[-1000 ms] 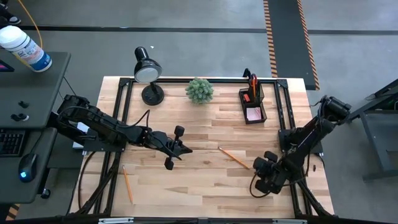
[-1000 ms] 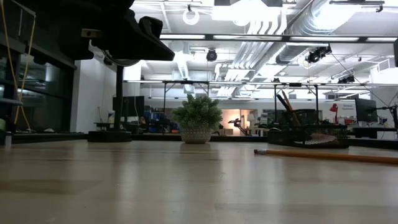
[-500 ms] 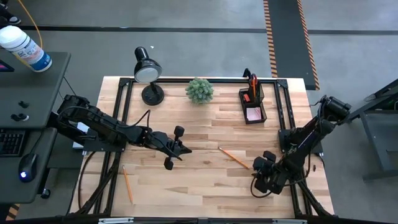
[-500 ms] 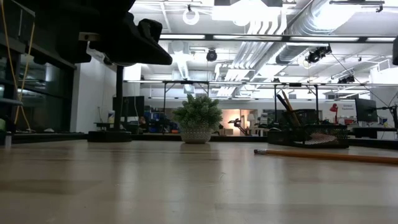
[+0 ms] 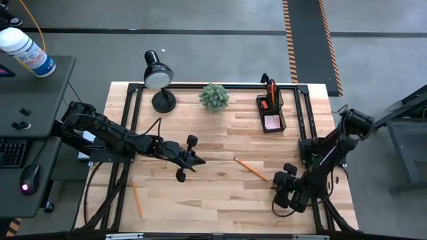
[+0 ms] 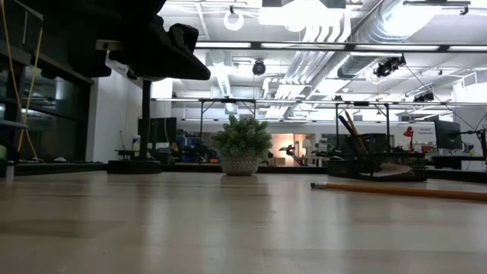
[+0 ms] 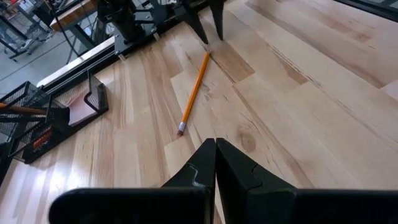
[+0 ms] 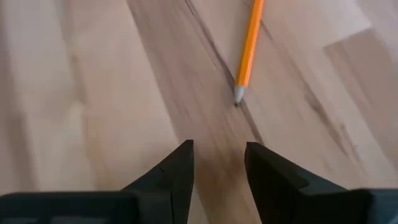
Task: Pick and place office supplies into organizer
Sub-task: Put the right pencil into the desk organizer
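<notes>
We're at the approach step: right gripper (image 8: 217, 163) hangs low over the table (image 5: 220, 200) near its right front corner, fingers apart w/ nothing between them, the tip of a pencil (image 8: 249, 46) just ahead of it. That pencil (image 5: 251, 169) lies flat, diagonal, mid-right on the table, well apart from the organizer (image 5: 271, 110) at the back right. The organizer already holds some upright items plus a pink pad (image 5: 271, 122) in its lower tray. A 2nd pencil (image 5: 136, 197) lies near the front left edge, untouched.

Left gripper (image 7: 216, 163) waits above table centre-left, fingers together, empty.

Next move, as we judge it: bring the right gripper forward along the pencil so the fingers straddle the shaft, drop to the wood, close. Thin round shaft lying flat, so it may roll or slip; a pinch near the middle looks safer than at the tip.

Surface: pale butcher-block planks w/ black frame rails at the sides. A lamp (image 5: 159, 79) and small plant (image 5: 214, 97) sit along the back edge. Beyond the table: grey floor, a striped tape line, a side desk w/ a bottle (image 5: 25, 51); the low view shows an open workshop w/ ceiling ducts.
</notes>
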